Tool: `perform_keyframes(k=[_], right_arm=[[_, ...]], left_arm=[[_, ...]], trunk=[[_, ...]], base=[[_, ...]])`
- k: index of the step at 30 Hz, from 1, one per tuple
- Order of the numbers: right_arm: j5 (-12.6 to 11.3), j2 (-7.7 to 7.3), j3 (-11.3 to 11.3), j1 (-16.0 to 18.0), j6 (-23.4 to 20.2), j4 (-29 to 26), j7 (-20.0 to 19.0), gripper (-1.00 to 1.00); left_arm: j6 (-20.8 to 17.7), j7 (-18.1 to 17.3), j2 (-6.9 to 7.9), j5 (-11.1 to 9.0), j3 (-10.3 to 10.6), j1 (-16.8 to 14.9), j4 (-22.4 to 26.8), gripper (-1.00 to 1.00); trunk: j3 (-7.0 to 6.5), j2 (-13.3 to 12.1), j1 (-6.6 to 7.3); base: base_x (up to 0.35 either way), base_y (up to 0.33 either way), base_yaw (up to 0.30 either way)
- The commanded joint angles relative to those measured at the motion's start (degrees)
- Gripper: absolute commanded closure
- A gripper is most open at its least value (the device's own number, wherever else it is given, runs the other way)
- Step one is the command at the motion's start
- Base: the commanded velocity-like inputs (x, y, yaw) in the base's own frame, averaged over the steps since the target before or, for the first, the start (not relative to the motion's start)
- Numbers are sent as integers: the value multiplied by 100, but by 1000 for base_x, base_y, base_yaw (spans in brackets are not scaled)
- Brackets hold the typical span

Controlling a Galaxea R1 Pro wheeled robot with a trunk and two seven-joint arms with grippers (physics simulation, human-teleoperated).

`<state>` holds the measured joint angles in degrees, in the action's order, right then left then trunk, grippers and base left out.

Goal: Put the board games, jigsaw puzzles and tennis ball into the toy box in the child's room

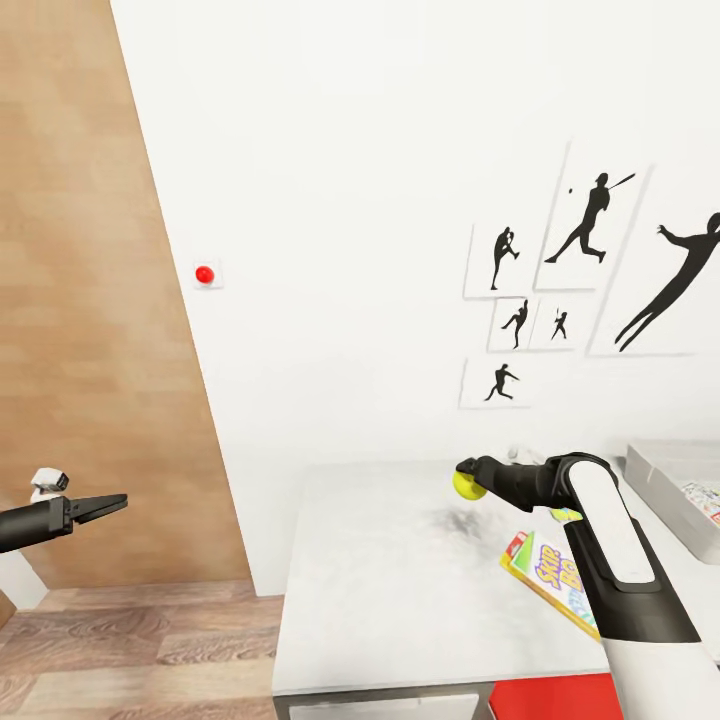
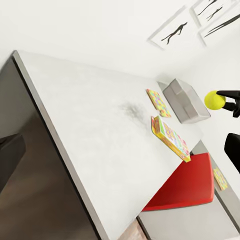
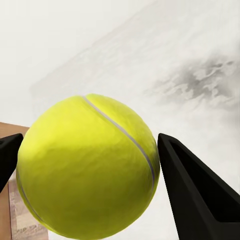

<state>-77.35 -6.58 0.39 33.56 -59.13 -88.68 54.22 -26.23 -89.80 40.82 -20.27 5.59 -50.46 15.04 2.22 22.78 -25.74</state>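
Mid-task, by the look of it: tennis ball [image 1: 466, 486] clamped in the right gripper [image 1: 468, 478], lifted above the table [image 1: 400, 590], toy box [image 1: 668, 490] off at three o'clock with something printed already inside. SKIP-BO box [image 1: 548, 575] and a jigsaw puzzle [image 2: 158, 102] left on the pale tabletop. Left gripper [image 1: 112, 503] idle at nine o'clock, jaws apparently open. White wall, silhouette prints [image 1: 590, 225], plank floor [image 1: 130, 640].

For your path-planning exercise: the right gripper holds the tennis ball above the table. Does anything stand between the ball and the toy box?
Nothing visible does. The tennis ball hangs above the table; the toy box lies beyond the SKIP-BO box, which lies flat and low.
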Motion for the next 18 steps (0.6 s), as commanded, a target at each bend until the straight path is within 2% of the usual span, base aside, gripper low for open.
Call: perform_keyframes(k=[1,5,13,18], right_arm=[[-58,-3,5,8,-8,-4,77,100],[-60,-2,4,9,-3,-1,73,100],[-54,-1,0,8,-2,0,73,100],[-47,-8,-11,10,-2,0,72,100]], left_arm=[[-60,-20,5,-38,48,-7,-2,-100],[-58,-20,5,-38,48,-7,-2,-100],[-56,-20,5,-38,48,-7,5,-100],[-39,-20,5,-42,39,-7,10,-100]], trunk=[[14,14,-4],[14,14,-4],[14,14,-4],[14,14,-4]], base=[[0,-2,1],[-28,-79,0],[-113,-233,-1],[-79,-276,-161]])
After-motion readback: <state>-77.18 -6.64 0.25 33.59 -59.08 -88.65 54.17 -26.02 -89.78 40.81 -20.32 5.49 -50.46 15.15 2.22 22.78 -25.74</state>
